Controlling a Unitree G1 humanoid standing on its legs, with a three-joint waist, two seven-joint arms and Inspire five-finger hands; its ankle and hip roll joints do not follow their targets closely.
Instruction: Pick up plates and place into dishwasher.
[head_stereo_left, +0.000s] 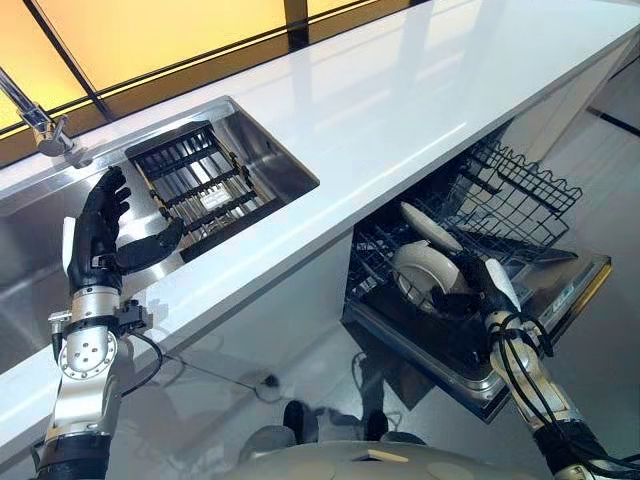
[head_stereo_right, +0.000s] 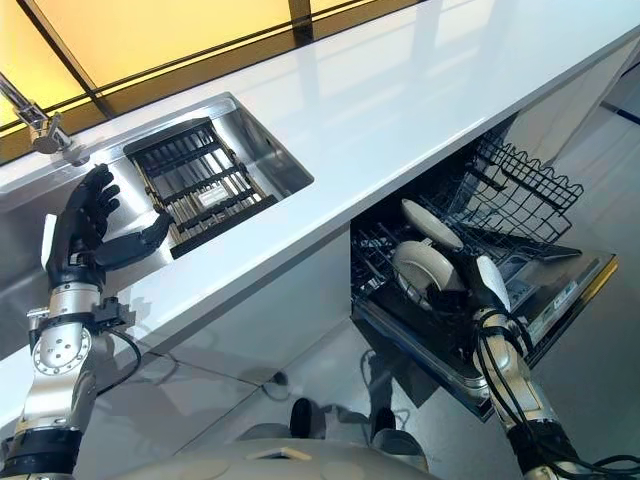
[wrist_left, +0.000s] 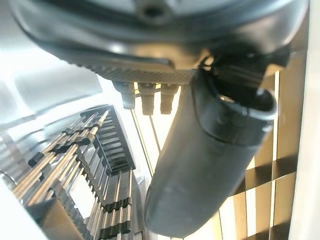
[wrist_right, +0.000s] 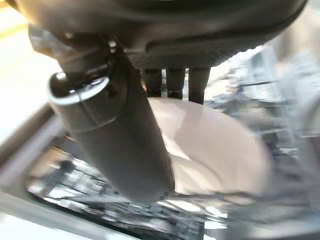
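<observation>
Left eye view: we are watching the right robot hand (head_stereo_left: 478, 285) reaching down into the dishwasher's lower rack (head_stereo_left: 440, 300), thumb and fingers pinching the rim of a white plate (head_stereo_left: 420, 272). The plate is standing on edge directly ahead of the palm, which we are reading as the way to drop it between the rack's tines. Just beyond it, farther from the robot hand, a second plate (head_stereo_left: 430, 225) is leaning in the same rack. That is two plates we are counting, both in the dishwasher. The upper basket (head_stereo_left: 520, 185) is sitting past them.

Right eye view: the left robot hand (head_stereo_right: 85, 230) is hovering over the sink basin, fingers spread wide and holding nothing. One dark drying rack (head_stereo_right: 200, 190) is lying in the sink just beyond its fingertips, with no plate on it that we can make out; the faucet (head_stereo_right: 35, 125) is rising above the hand.

Left wrist view: we are seeing the thumb held clear of the fingers, with the drying rack's slats past them.

Right wrist view: we are seeing the pale plate pressed between thumb and fingers, so the grip is on it.
</observation>
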